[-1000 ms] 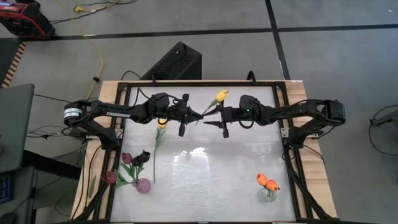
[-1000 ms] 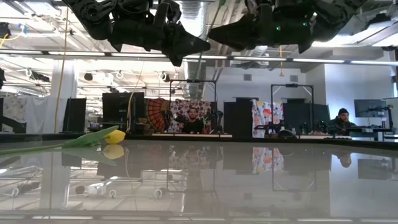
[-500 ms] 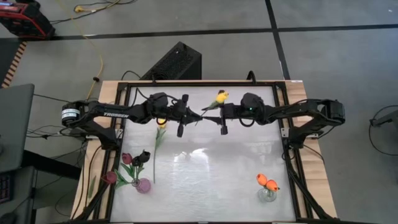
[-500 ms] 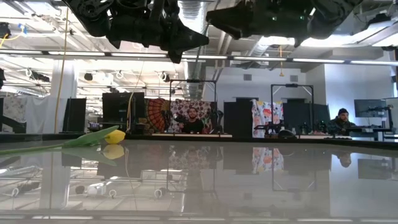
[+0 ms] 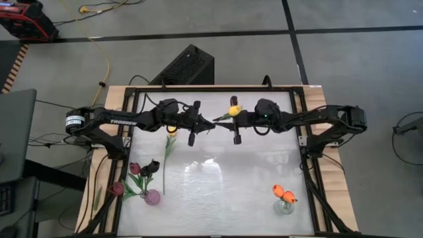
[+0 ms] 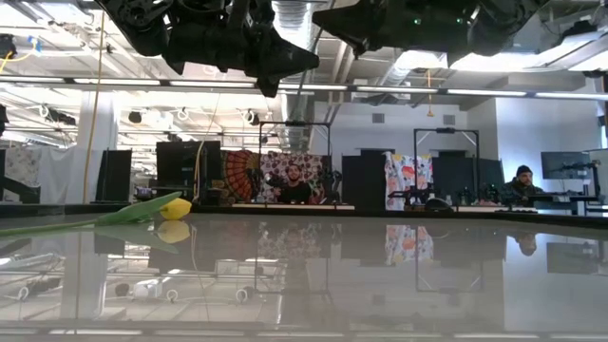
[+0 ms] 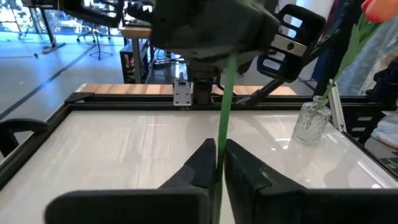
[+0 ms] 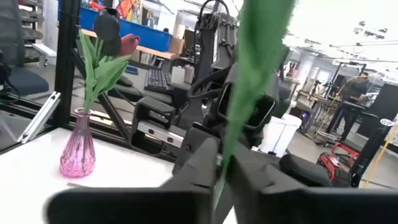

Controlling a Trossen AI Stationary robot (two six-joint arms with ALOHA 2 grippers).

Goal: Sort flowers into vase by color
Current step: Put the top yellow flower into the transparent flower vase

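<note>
A yellow tulip (image 5: 233, 109) hangs in the air above the table's far middle, between my two grippers. My left gripper (image 5: 203, 123) comes from the left and is shut on its stem (image 7: 222, 93). My right gripper (image 5: 228, 120) comes from the right and is shut on its green stem or leaf (image 8: 249, 68), just below the head. A second yellow tulip (image 5: 170, 139) lies flat on the table, also seen in the low view (image 6: 174, 209). A pink vase (image 5: 152, 196) at the near left holds dark maroon tulips (image 5: 145, 168). A clear vase (image 5: 284, 207) at the near right holds orange tulips (image 5: 283, 193). My left gripper pinches the lower stem (image 7: 218, 163) between its two fingers, coming level from the table's left. The stem runs on ahead of the fingers toward my right gripper, clear of the table. My right gripper pinches the green stem or leaf (image 8: 225, 152) between its two fingers, coming level from the table's right, near the head. The tulip is lifted clear.
The table top (image 5: 225, 178) is glossy inside a dark frame (image 5: 309, 165). A dark box (image 5: 188, 66) stands beyond the far edge. People sit at desks in the room behind (image 6: 296, 185).
My right gripper has risen and moved a little toward my left gripper, up to the stem. The yellow head has swung from pointing toward the far edge to sitting close by my right gripper.
</note>
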